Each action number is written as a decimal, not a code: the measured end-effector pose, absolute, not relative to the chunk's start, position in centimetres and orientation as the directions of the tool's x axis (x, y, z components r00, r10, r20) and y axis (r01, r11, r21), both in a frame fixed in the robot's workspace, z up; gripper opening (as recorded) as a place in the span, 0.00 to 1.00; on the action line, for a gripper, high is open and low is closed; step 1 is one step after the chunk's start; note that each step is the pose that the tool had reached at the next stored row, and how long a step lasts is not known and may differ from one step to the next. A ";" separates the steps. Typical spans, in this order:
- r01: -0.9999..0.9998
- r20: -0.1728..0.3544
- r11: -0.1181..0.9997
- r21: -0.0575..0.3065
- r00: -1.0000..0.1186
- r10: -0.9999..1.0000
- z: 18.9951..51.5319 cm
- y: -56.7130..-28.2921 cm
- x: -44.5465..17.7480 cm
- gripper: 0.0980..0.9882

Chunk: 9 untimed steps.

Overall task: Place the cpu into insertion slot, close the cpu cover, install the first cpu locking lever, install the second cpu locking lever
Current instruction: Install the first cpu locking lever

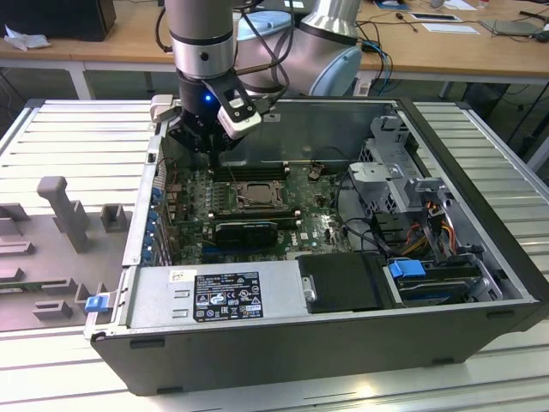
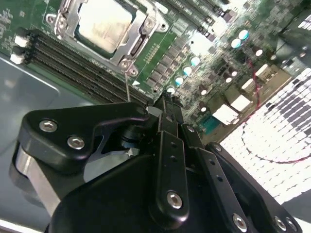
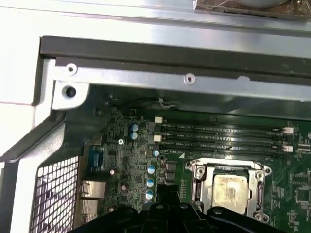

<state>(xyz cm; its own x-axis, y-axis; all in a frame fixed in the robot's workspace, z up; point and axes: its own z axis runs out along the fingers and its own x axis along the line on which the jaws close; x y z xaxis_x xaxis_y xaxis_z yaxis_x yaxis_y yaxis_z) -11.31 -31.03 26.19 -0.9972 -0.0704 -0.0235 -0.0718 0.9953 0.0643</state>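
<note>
In the upper left of the exterior view the claw hangs down from the arm inside the open computer case, which rests on a ribbed metal desk. The claw is low over the green circuit board, near the case's back corner on the exterior view's left. The cpu lies flat on the board, a little below and to the right of the claw in that frame, near it but not touching. In the first wrist view the claw's dark fingers come together in one narrow tip, and the second wrist view shows the claw the same way, its tips pressed together over small board components. In both wrist views the pale silver face of the cpu shows through the square opening of the cpu cover, which lies down flat around it. The long black memory slots run alongside the cover, touching neither it nor the claw. In the second wrist view a thin metal lever stands up from one corner of the cover, between the cpu and the claw's black linkage; whether it touches the linkage I cannot tell.
</note>
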 end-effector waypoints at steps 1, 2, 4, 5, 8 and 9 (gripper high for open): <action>-0.072 -0.023 0.995 0.064 -0.997 -0.070 26.1 -30.5 -11.3 0.01; -0.072 -0.023 0.995 0.064 -0.997 -0.070 26.1 -30.2 -11.3 0.01; -0.072 -0.024 0.995 0.064 -0.997 -0.070 26.0 -29.9 -11.3 0.01; -0.072 -0.024 0.995 0.064 -0.997 -0.070 25.9 -29.8 -11.3 0.01; -0.072 -0.023 0.995 0.064 -0.997 -0.070 25.8 -29.4 -10.8 0.01; -0.071 -0.023 0.995 0.064 -0.997 -0.070 25.8 -29.4 -10.6 0.01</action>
<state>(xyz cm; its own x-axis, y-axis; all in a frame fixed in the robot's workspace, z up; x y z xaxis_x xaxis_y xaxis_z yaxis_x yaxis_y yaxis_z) -10.61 -29.41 25.82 -0.9973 -0.0701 -0.0234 -0.0714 0.9954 0.0642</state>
